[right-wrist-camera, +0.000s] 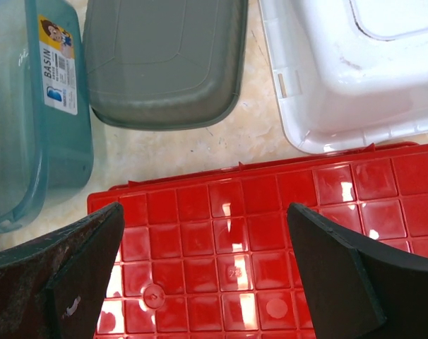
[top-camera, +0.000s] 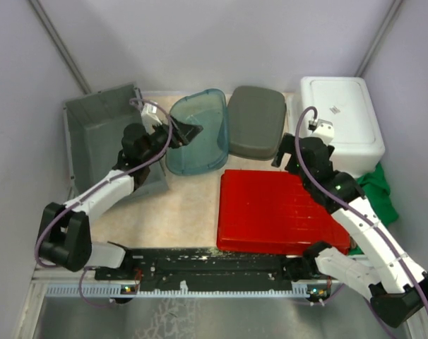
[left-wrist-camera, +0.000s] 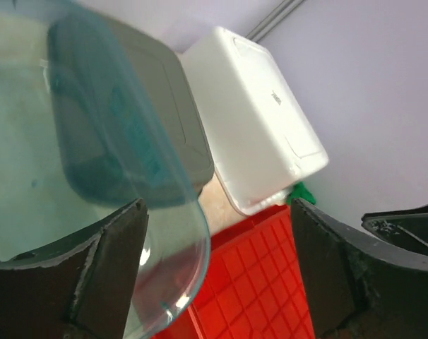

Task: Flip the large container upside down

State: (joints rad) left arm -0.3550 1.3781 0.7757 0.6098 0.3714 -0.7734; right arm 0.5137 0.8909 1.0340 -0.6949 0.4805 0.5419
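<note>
A sticker [right-wrist-camera: 58, 67] on the teal basin [right-wrist-camera: 20, 148] reads "BASIN"; its smaller print is illegible.

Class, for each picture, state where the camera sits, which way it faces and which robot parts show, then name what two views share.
Top external: above and behind the bases, looking down at the table; the left arm and right arm show.
Left wrist: at the teal basin's rim, facing the white container; its open jaws show.
Right wrist: above the red crate, looking down; its open jaws show.
Shared: both wrist views hold the grey tub.
</note>
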